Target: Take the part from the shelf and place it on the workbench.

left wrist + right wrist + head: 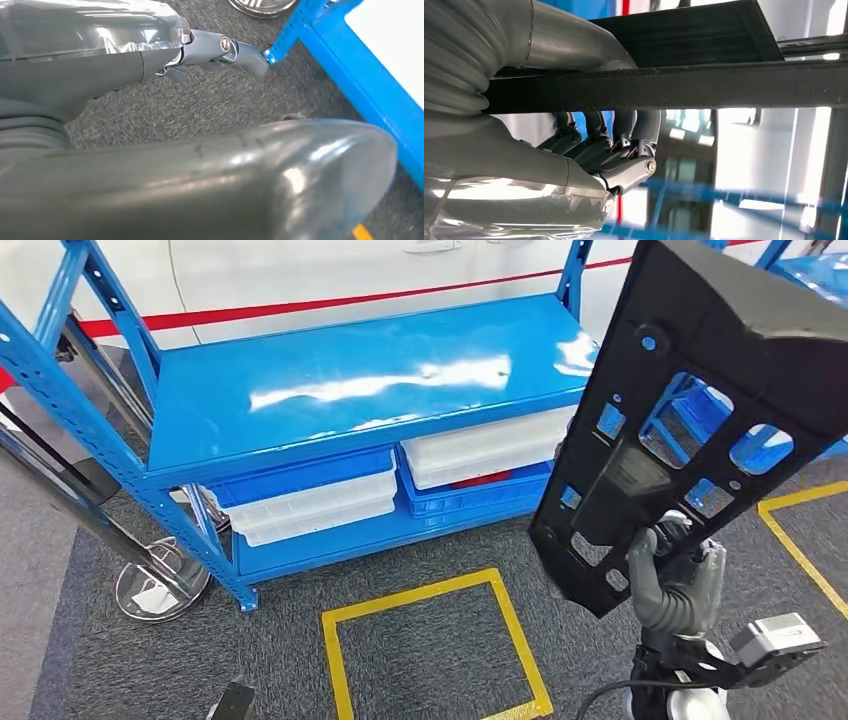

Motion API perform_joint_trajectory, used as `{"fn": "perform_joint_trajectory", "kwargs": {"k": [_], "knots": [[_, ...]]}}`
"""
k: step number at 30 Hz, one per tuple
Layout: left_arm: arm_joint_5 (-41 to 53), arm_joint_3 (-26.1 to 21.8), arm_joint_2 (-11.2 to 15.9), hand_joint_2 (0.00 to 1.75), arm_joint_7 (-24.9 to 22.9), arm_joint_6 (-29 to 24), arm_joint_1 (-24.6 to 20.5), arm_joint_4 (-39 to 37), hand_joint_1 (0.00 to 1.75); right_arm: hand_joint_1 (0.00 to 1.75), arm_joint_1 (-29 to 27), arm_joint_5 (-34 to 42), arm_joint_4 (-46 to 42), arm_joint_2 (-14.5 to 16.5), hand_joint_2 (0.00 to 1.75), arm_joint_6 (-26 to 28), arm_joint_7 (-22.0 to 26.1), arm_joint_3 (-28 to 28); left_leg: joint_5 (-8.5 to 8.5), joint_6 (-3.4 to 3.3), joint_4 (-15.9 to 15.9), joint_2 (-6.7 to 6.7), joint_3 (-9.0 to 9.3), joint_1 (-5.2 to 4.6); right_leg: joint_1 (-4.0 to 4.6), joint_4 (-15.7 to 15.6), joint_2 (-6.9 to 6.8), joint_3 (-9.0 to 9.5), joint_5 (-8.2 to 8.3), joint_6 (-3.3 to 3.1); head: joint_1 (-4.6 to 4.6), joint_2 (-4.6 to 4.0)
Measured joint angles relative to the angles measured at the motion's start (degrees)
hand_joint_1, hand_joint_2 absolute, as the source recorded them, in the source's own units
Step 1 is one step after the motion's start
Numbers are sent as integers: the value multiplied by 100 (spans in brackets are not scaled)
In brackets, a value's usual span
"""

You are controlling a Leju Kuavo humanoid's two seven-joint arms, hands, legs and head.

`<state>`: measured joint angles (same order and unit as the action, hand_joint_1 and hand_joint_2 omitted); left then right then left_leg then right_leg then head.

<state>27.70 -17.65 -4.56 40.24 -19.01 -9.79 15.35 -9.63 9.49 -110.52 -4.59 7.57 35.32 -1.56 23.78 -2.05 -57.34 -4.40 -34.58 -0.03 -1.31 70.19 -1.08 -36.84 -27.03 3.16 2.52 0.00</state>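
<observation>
A large black flat part (700,370) with several cut-out windows is held up, tilted, at the right of the head view, in front of the blue shelf (350,380). My right hand (680,585) grips its lower end from below. In the right wrist view the part's dark edge (674,85) crosses the picture, with my right hand (609,145) curled around it, thumb on one side and fingers on the other. My left hand (200,150) hangs over grey carpet near a blue shelf leg; its fingers (235,50) are stretched out and hold nothing.
The shelf's top board is bare and glossy. Below it sit white and blue bins (310,500) and more bins (480,455). A yellow taped square (430,640) marks the carpet in front. A chrome round stand base (160,585) stands by the shelf's left leg.
</observation>
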Motion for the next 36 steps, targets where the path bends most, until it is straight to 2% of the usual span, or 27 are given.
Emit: {"fn": "perform_joint_trajectory", "kwargs": {"k": [2, 3, 4, 5, 6, 7, 8, 10, 11, 12, 13, 14, 15, 16, 18, 19, 21, 22, 24, 26, 27, 28, 29, 30, 32, 34, 36], "knots": [[11, 50, 40, 0, 1, -3, -23, 1, 0, 175, -78, 15, -49, 1, 175, -33, 15, -138, -71, 53, -47, -109, -84, -16, 41, -878, -280, 675, -108, -58, 4, 0], [15, 67, 57, 0, 1, -5, -37, 1, 0, 175, -102, 20, -74, 3, 175, -38, 25, -184, -106, 83, -58, -174, -92, -21, 69, -1180, -366, 872, -199, -110, 6, 0], [18, 83, 67, 0, 1, -4, -46, 0, 0, 175, -123, 25, -97, 6, 175, -40, 28, -225, -145, 114, -54, -242, -92, -19, 101, -1330, -372, 936, -252, -168, 8, 0], [22, 102, 74, 0, 0, 0, -55, -1, 0, 175, -161, 30, -111, 10, 175, -40, 32, -274, -185, 149, -44, -308, -90, -13, 110, -1351, -298, 898, -209, -238, 10, 0], [27, 121, 85, 0, -1, 10, -61, -1, 0, 175, -211, 38, -124, 16, 175, -41, 34, -335, -167, 193, -64, -276, -107, 2, 109, -1370, -239, 850, -146, -288, 7, 0], [31, 141, 94, 0, -1, 21, -58, -1, 0, 175, -263, 50, -136, 22, 175, -52, 33, -408, -38, 235, -149, -159, -145, 15, 103, -1378, -177, 784, -73, -340, 7, 0], [32, 159, 105, 0, -2, 30, -49, -1, 0, 175, -320, 65, -149, 27, 175, -80, 30, -497, 198, 269, -332, 3, -208, 22, 95, -1390, -118, 704, 10, -389, 7, 0], [4, 178, 121, 0, -2, 36, -25, -2, 0, 175, -434, 90, -178, 41, 175, -207, 22, -703, 837, 282, -990, 308, -363, 29, 107, -1384, 17, 503, 170, -451, 8, 0], [-23, 183, 125, 0, -2, 31, -12, -3, 0, 175, -489, 97, -186, 51, 175, -298, 14, -815, 1049, 267, -1344, 360, -410, 26, 122, -1377, 94, 394, 253, -465, 8, 0], [-53, 188, 128, 0, -2, 23, 0, -3, 0, 175, -541, 99, -192, 63, 175, -389, 7, -920, 1124, 244, -1592, 384, -396, 21, 137, -1367, 180, 279, 337, -470, 8, 0], [-77, 195, 130, 0, -2, 16, 9, -2, 0, 175, -582, 100, -194, 75, 175, -467, 0, -1012, 1070, 214, -1668, 397, -304, 14, 149, -1353, 271, 165, 418, -468, 8, 0], [-95, 202, 131, 0, -2, 11, 16, -2, 0, 175, -611, 100, -196, 85, 175, -515, -8, -1082, 925, 177, -1532, 418, -117, 4, 158, -1336, 362, 56, 495, -462, 8, 0], [-102, 208, 131, 0, -2, 10, 17, -1, 0, 175, -633, 99, -198, 95, 175, -541, -14, -1139, 771, 127, -1199, 495, 166, -8, 161, -1318, 450, -42, 564, -453, 8, 0], [-115, 213, 138, 0, -2, 24, 17, 9, 0, 175, -646, 98, -200, 104, 175, -551, -18, -1183, 715, 64, -757, 636, 493, -21, 169, -1299, 528, -125, 625, -436, 8, 0], [-196, 240, 148, 0, 3, 132, 35, 48, 0, 175, -667, 96, -215, 117, 175, -553, -30, -1260, 771, 3, -26, 868, 965, -41, 163, -1277, 657, -219, 735, -384, 8, 0], [-268, 260, 152, 0, 4, 225, 52, 69, 0, 175, -686, 96, -229, 121, 175, -552, -33, -1294, 832, -8, 138, 899, 1052, -51, 156, -1281, 712, -237, 786, -346, 8, 0], [-446, 296, 145, 0, 1, 444, 87, 79, 0, 175, -787, 93, -283, 138, 175, -552, -40, -1370, 769, -24, 211, 769, 1044, -59, 133, -1302, 795, -251, 876, -268, 8, 0], [-522, 304, 144, 0, -21, 528, 103, 65, 0, 175, -847, 90, -317, 153, 175, -552, -41, -1409, 714, -45, 232, 696, 1028, -50, 133, -1255, 732, -283, 838, -246, 7, 0], [-612, 307, 159, 0, -127, 601, 177, 10, 0, 175, -925, 83, -373, 188, 175, -555, -43, -1482, 598, -72, 274, 511, 960, -28, 111, -787, 438, -479, 472, -207, 7, 0], [-648, 306, 210, 0, -248, 554, 320, -62, 0, 175, -936, 82, -388, 217, 175, -559, -44, -1526, 537, -61, 268, 311, 865, -30, 60, -18, 206, -737, -31, -135, 5, 0], [-673, 303, 242, 0, -280, 532, 399, -96, 0, 175, -938, 82, -389, 227, 175, -560, -45, -1545, 517, -41, 256, 206, 819, -25, 24, 236, 159, -775, -166, -97, 5, 0], [-703, 299, 277, 0, -299, 517, 468, -126, 0, 175, -937, 81, -388, 233, 175, -564, -46, -1568, 503, -22, 240, 107, 775, -17, -13, 292, 123, -700, -203, -62, 5, 0], [-735, 291, 310, 0, -325, 510, 520, -154, 0, 175, -934, 76, -388, 237, 175, -568, -48, -1595, 493, 2, 218, 15, 736, -5, -48, 113, 81, -495, -149, -30, 5, 0], [-764, 279, 339, 0, -370, 491, 554, -177, 0, 175, -928, 72, -388, 238, 175, -572, -47, -1624, 492, 28, 190, -63, 710, 9, -77, -254, 4, -188, -45, -2, 5, 0], [-801, 240, 410, 0, -487, 428, 594, -212, 0, 175, -899, 64, -392, 239, 175, -568, -43, -1667, 505, 104, 130, -188, 673, 17, -77, -966, -195, 322, 67, -18, 5, 0], [-813, 198, 474, 0, -569, 367, 619, -237, 0, 175, -870, 64, -401, 238, 175, -553, -36, -1697, 511, 191, 93, -283, 671, 8, -29, -1183, -257, 431, 58, -114, 7, 0], [-822, 175, 502, 0, -618, 346, 624, -251, 0, 175, -864, 64, -412, 237, 175, -546, -33, -1742, 517, 269, 85, -342, 686, 21, -14, -1182, -155, 388, 89, -218, 8, 0]]}}
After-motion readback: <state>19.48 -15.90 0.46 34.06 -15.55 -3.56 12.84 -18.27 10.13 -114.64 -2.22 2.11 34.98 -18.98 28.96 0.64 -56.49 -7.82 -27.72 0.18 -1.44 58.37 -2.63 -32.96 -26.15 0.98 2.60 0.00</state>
